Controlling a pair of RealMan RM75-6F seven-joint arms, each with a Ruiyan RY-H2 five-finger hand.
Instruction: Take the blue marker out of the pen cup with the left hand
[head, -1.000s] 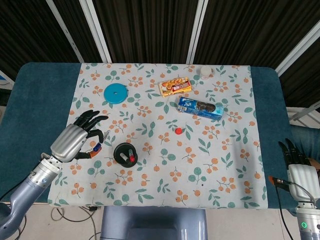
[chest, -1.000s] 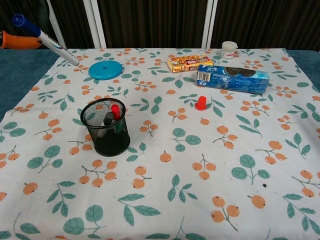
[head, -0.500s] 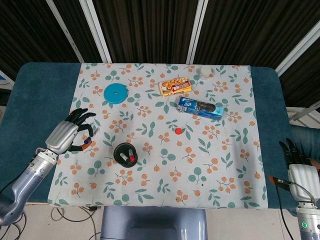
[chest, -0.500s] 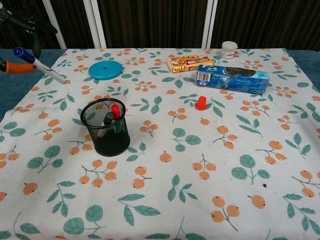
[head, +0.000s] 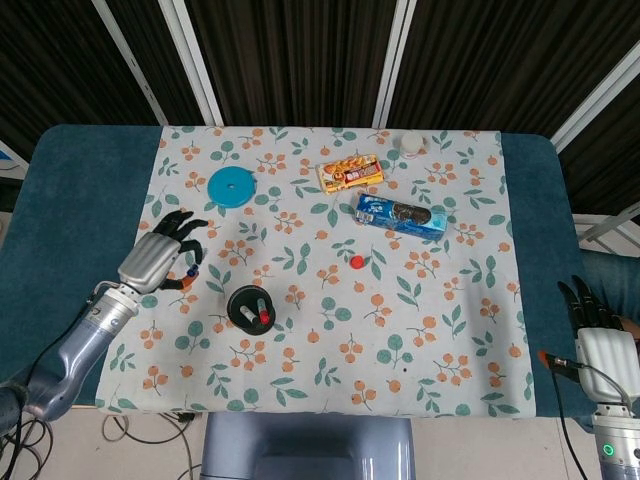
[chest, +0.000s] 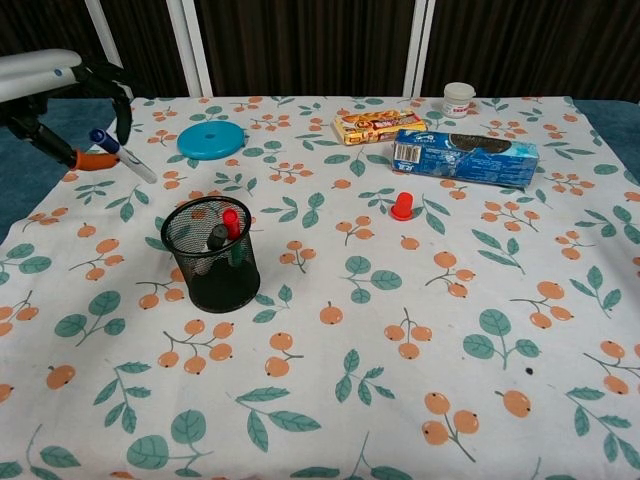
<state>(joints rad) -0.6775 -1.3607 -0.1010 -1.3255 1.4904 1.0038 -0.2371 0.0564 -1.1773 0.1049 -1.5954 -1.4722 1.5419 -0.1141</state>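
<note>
The left hand is holding the blue marker out to the left of the pen cup, well clear of its rim. In the chest view the marker is slanting, blue cap up and to the left, pale barrel pointing down toward the cloth, with the dark fingers curling around its upper end. From the head view the fingers are bunching over the marker at the cloth's left side, near the blue disc.

The pen cup is standing upright, a red-capped pen and a dark one showing inside.

At the far side, a yellow snack box and a blue biscuit packet are lying side by side; their printing is too small to read. A small white jar is sitting behind them, and a red cap is resting mid-cloth.

The right hand is hanging off the desk's right near corner, fingers straight and spread, grasping nothing. The near right stretch of cloth is lying open.
</note>
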